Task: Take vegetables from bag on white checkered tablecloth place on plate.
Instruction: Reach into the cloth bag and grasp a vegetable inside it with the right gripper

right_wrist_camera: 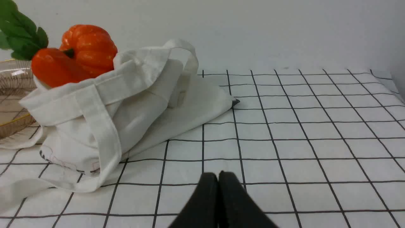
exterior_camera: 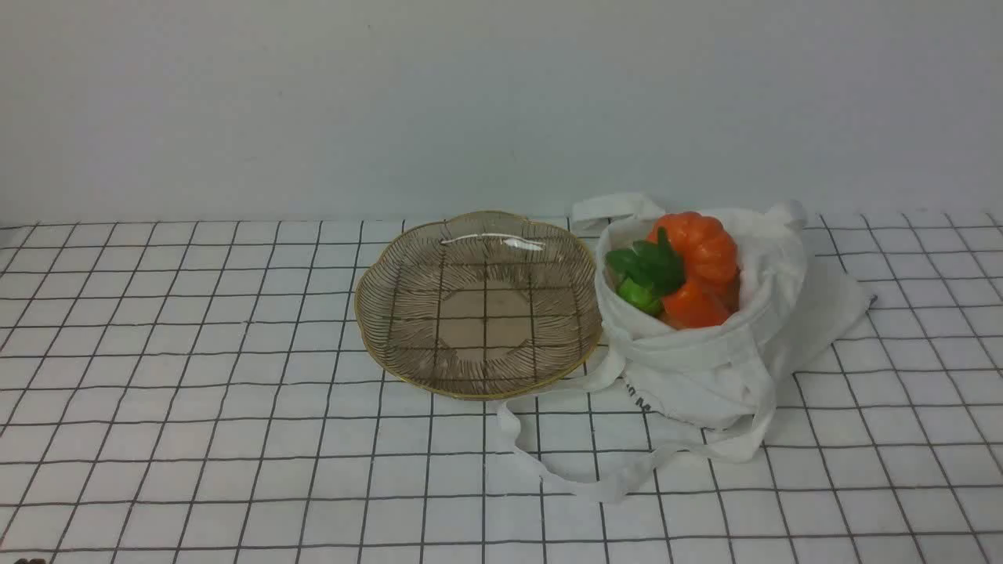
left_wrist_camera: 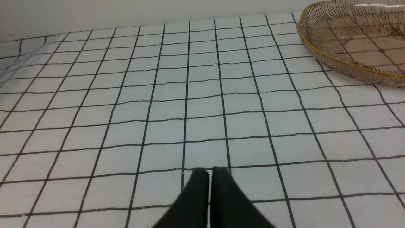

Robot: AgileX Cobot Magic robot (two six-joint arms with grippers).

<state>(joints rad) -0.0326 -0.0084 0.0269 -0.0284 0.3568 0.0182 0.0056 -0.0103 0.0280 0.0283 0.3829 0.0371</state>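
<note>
Right of centre on the white checkered tablecloth point(exterior_camera: 196, 352): the bag point(exterior_camera: 705, 368), slumped open, the vegetables point(exterior_camera: 682, 270) (pumpkin, carrot, green leaves, a green piece) heaped in its mouth. Just left of it: the plate point(exterior_camera: 478, 313), bare. Left tool point(left_wrist_camera: 209, 172) near-left of the plate, right tool point(right_wrist_camera: 217, 177) right of the bag, both clenched on nothing.

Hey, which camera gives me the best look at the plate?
The front view: the whole plate shows there, rim to rim and empty. The left wrist view catches only part of one side at the picture's edge. The right wrist view shows a sliver, mostly hidden behind the bag.
</note>
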